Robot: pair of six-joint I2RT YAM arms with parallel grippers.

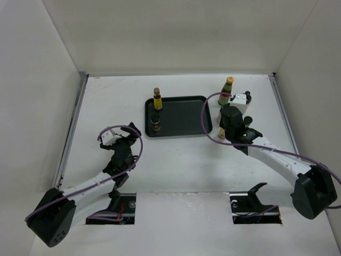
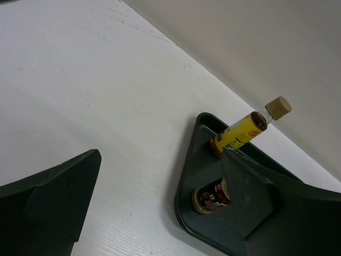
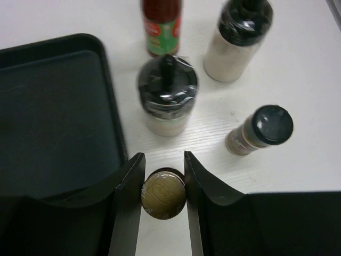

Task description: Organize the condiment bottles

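My right gripper (image 3: 163, 160) is shut on a tan-capped bottle (image 3: 163, 195) held above the table just right of the black tray (image 3: 53, 117); in the top view this gripper (image 1: 222, 128) is at the tray's right edge. Beyond it stand a red green-labelled bottle (image 3: 161, 26), a pale dark-lidded shaker (image 3: 168, 96), a white black-capped bottle (image 3: 237, 37) and a short dark-capped spice jar (image 3: 261, 130). On the tray (image 1: 181, 114) stand a yellow-labelled bottle (image 1: 157, 100) and a short dark jar (image 1: 155, 122). My left gripper (image 1: 128, 134) is open and empty, left of the tray.
In the left wrist view the yellow-labelled bottle (image 2: 237, 133) and the dark jar (image 2: 213, 196) stand near the tray's corner (image 2: 186, 181). White walls close in the table at the back and both sides. Two cut-outs lie at the near edge by the arm bases.
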